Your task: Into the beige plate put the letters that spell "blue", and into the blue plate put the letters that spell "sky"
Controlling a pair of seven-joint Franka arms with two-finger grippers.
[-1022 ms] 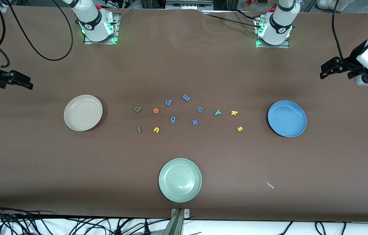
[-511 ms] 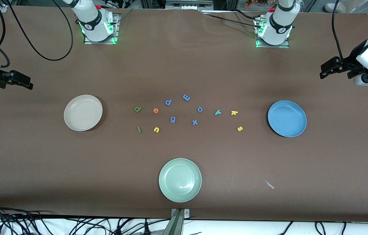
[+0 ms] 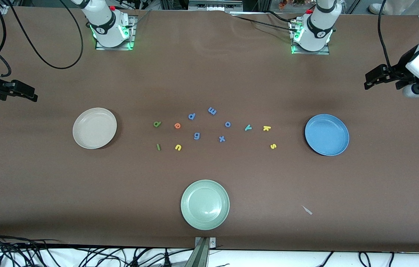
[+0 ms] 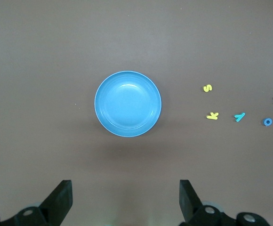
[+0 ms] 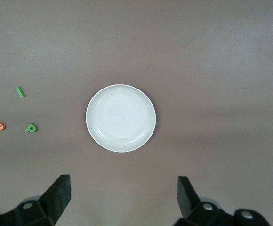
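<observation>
The beige plate (image 3: 94, 128) (image 5: 121, 117) lies empty toward the right arm's end, the blue plate (image 3: 327, 134) (image 4: 128, 104) empty toward the left arm's end. Between them on the table lie green b (image 3: 157, 124), orange e (image 3: 177, 125), green l (image 3: 158, 147), yellow u (image 3: 178, 147), teal y (image 3: 248, 127), yellow k (image 3: 266, 128) and yellow s (image 3: 273, 146). My right gripper (image 3: 31, 96) (image 5: 124, 197) hangs open and empty high over its end of the table. My left gripper (image 3: 368, 84) (image 4: 125, 200) hangs likewise, open and empty, over its own end.
Blue letters p (image 3: 192, 116), m (image 3: 212, 110), o (image 3: 228, 124), g (image 3: 196, 135) and x (image 3: 222, 138) lie among the coloured ones. A pale green plate (image 3: 205, 204) sits nearer the front camera. A small grey scrap (image 3: 307, 210) lies beside it.
</observation>
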